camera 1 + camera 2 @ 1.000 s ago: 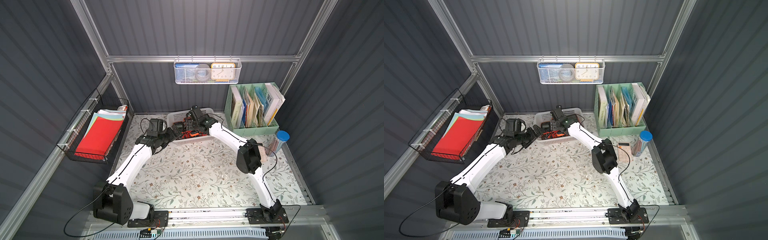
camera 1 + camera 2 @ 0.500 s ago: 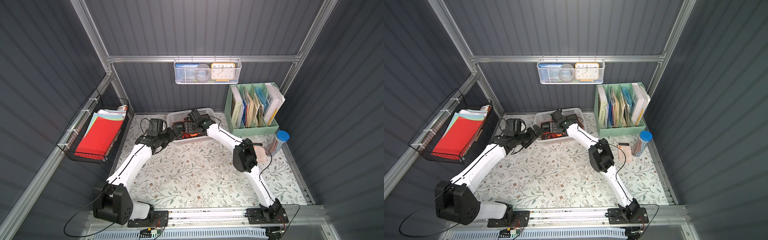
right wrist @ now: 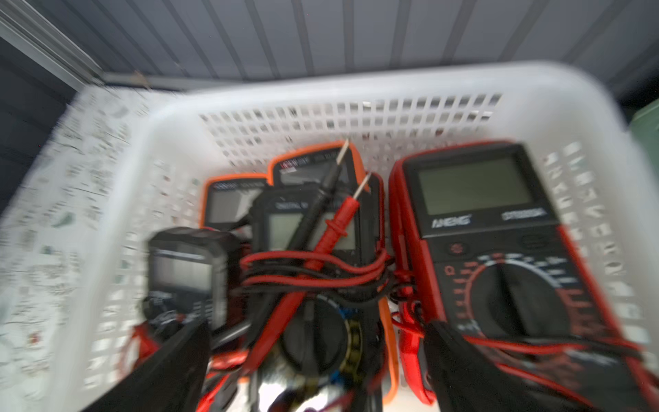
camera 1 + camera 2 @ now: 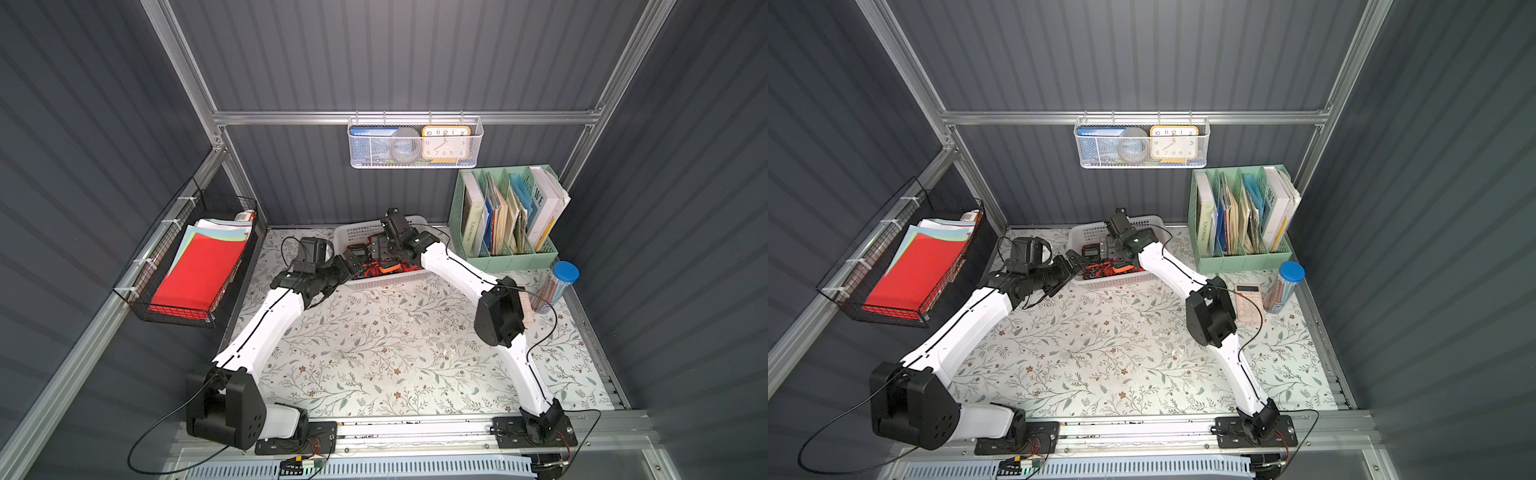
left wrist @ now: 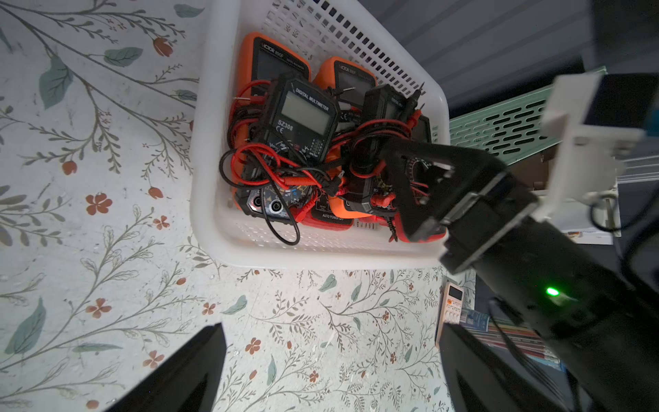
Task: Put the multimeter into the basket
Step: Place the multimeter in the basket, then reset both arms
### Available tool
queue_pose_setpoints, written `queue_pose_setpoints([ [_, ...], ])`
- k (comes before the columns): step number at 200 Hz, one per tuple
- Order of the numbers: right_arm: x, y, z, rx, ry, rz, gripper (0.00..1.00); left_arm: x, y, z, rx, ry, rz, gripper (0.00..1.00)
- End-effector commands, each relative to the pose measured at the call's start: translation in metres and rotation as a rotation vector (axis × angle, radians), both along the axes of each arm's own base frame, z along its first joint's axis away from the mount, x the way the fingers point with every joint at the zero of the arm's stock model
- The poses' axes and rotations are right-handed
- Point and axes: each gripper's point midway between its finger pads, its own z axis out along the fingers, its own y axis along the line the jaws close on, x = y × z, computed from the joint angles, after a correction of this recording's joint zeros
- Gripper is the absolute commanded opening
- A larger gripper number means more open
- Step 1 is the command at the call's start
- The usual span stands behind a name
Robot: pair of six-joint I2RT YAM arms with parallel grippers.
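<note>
Right wrist view: right gripper [image 3: 317, 326] jaws spread wide, nothing btwn them. It hangs just above the lead-wrapped multimeter [image 3: 313, 342]; no contact seen. That meter lies inside the white perforated basket [image 3: 356, 82], on top of the pile, w/ red + black probes [image 3: 331, 228] across its face. Beside it are a red-cased meter [image 3: 492, 249] and a small black meter [image 3: 189, 271]. Two orange Victor meters [image 5: 271, 60] lie toward the basket's far wall.

Left wrist view: left gripper [image 5: 331, 328] also wide open, empty, over the table cover just outside the basket.

Surface: floral-print table cover [image 4: 374, 340]; basket sits at its back edge, approx. centre.

Room:
- dark grey ribbed walls, alu frame
- white mesh basket w/ clock [image 4: 415, 143] hung on the back rail
- black wire basket w/ coloured paper [image 4: 191, 266] on robot's left wall
- green file rack [image 4: 503, 216] back right, pencil tube [image 4: 557, 286] near it

Hard to see: right wrist view is motion-blurred, labels mostly unreadable. In both top views the arms cover most of the basket's contents. Calculator [image 4: 1248, 301] is part-hidden by the right elbow.
</note>
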Motion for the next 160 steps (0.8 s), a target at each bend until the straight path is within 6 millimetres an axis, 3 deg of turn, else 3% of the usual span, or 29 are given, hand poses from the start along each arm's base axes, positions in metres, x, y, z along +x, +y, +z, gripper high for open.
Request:
queue_pose_setpoints([
  [1, -0.005, -0.006, 0.055, 0.065, -0.086, 0.003, 0.99, 0.002, 0.003, 0.015, 0.051, -0.036, -0.017, 0.99],
  [47, -0.030, -0.023, 0.106, 0.135, -0.162, 0.009, 0.98, 0.011, 0.012, 0.037, 0.151, -0.091, -0.031, 0.99],
  [48, -0.030, -0.023, 0.100, 0.128, -0.152, 0.009, 0.99, 0.011, 0.012, 0.037, 0.154, -0.092, -0.032, 0.99],
  [59, -0.040, -0.032, 0.115, 0.142, -0.180, 0.007, 0.99, 0.013, 0.014, 0.043, 0.181, -0.110, -0.034, 0.99],
  [81, -0.059, -0.054, 0.123, 0.144, -0.207, -0.011, 0.99, 0.016, 0.020, 0.054, 0.239, -0.144, -0.037, 0.99],
  [121, -0.089, -0.120, 0.124, 0.161, -0.228, -0.087, 0.99, 0.015, 0.042, 0.064, 0.389, -0.208, 0.005, 0.99],
  [160, -0.108, -0.198, 0.108, 0.077, -0.249, -0.240, 0.99, 0.009, 0.064, 0.064, 0.509, -0.365, 0.083, 0.99],
])
